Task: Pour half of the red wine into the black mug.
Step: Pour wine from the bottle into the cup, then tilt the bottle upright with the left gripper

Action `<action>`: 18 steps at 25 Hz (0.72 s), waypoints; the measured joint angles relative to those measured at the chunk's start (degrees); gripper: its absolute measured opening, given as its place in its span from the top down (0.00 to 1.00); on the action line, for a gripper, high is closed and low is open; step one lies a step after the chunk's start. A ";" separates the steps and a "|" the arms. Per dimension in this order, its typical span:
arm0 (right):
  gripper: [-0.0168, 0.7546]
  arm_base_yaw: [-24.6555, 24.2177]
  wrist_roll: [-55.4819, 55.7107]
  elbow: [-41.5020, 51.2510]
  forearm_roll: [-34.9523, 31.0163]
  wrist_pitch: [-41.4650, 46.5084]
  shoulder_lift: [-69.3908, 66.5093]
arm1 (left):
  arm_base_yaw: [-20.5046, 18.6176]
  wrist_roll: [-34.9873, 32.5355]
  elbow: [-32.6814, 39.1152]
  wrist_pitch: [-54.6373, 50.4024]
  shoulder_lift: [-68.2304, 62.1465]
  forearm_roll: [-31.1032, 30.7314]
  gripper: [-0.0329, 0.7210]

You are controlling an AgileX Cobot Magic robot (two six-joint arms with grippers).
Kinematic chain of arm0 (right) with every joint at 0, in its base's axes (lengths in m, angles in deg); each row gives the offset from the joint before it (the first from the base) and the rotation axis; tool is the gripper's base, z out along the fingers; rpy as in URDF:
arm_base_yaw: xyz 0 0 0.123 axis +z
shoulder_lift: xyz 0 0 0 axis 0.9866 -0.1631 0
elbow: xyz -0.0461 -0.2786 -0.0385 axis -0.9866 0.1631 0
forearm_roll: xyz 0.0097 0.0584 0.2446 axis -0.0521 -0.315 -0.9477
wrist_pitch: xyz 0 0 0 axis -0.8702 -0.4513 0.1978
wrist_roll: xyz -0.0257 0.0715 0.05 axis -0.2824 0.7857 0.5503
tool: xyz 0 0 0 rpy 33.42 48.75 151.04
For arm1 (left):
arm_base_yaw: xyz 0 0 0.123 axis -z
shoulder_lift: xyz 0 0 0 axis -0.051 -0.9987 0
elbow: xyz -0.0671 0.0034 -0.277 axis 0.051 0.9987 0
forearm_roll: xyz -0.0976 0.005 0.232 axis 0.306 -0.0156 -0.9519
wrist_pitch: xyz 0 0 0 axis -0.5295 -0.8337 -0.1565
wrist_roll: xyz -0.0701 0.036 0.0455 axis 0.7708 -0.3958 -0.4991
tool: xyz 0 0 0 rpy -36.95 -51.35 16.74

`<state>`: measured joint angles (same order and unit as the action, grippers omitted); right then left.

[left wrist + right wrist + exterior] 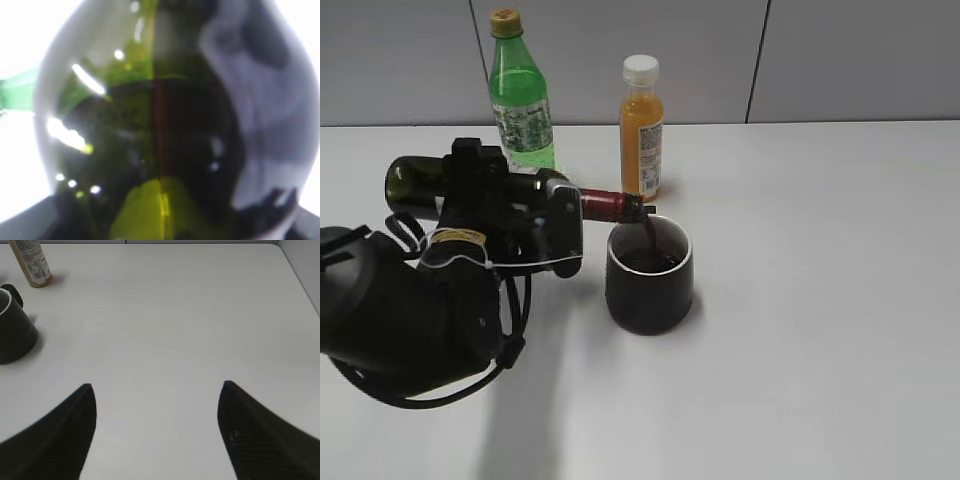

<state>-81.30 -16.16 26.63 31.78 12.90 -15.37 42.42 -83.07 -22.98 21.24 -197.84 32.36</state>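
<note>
- The left gripper (535,215) grips the red wine (605,204) bottle almost horizontal, mouth over the black mug (650,280), wine streaming in.
- The right gripper (155,415) is spread wide over the table (175,315).
- The mug's fill level is probably low.

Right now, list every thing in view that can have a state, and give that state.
wine bottle: tipped on its side, uncapped, pouring, gripped by the left gripper
black mug: upright, partly filled with red wine
green soda bottle: upright, capped
orange juice bottle: upright, capped
right gripper: jaws open, empty, above the table
</note>
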 joint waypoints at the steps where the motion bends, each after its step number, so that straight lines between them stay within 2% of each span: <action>1: 0.24 0.00 0.00 0.00 0.00 0.00 0.00 | 0.00 -0.43 -0.76 0.00 0.00 0.20 0.24; 9: 0.24 0.00 0.00 0.00 0.00 0.00 0.00 | 0.00 -0.85 -1.92 0.37 0.00 0.42 0.24; 18: 0.24 0.00 0.00 0.00 0.00 0.00 0.00 | 0.35 10.56 -1.92 0.43 0.00 1.20 0.24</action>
<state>-81.30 -16.16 26.63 31.78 12.90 -15.37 42.77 -72.51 -24.90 21.67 -197.84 33.56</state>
